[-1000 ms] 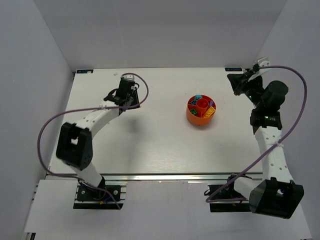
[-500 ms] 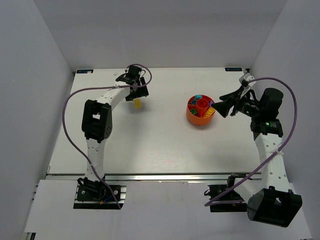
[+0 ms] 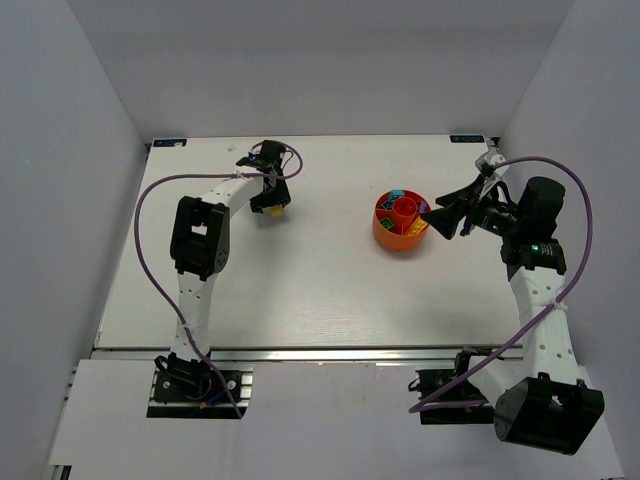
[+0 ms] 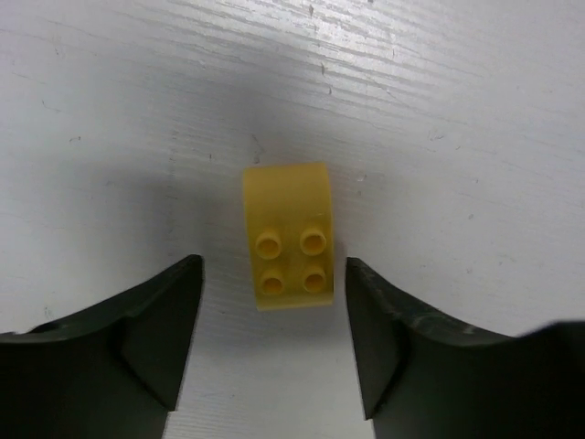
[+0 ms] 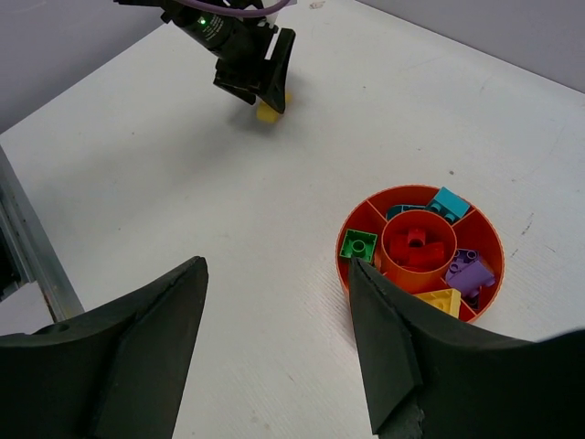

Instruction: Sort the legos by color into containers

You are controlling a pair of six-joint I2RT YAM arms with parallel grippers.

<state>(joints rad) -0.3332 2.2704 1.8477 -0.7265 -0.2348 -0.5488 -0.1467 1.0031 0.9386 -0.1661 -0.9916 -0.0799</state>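
The step in hand is the pick-up of what looks to be the last loose piece. A single yellow brick (image 4: 286, 236) lies on the table (image 3: 300, 290) left of its centre, well apart from the bowl (image 3: 392, 241), which stands right of centre. The left pincer (image 4: 271, 270) hangs directly over this brick with its jaws apart, one on each side and neither touching it. The right pincer (image 5: 276, 274) hovers just right of the bowl, jaws likewise apart and empty.

The next move probably calls for the left pincer to drop, close across the brick's flat sides, and carry it right to hand it over to the right pincer.

The brick is smooth hard plastic, with four round studs in a square and one end curved. The table is matt white with a fine streaked grain. The bowl is round orange-red plastic, with a central cup of red bricks (image 5: 419, 242) and radial dividers forming wedges that hold a green brick (image 5: 358, 245), a teal brick (image 5: 448, 203) and a purple brick (image 5: 468, 270).
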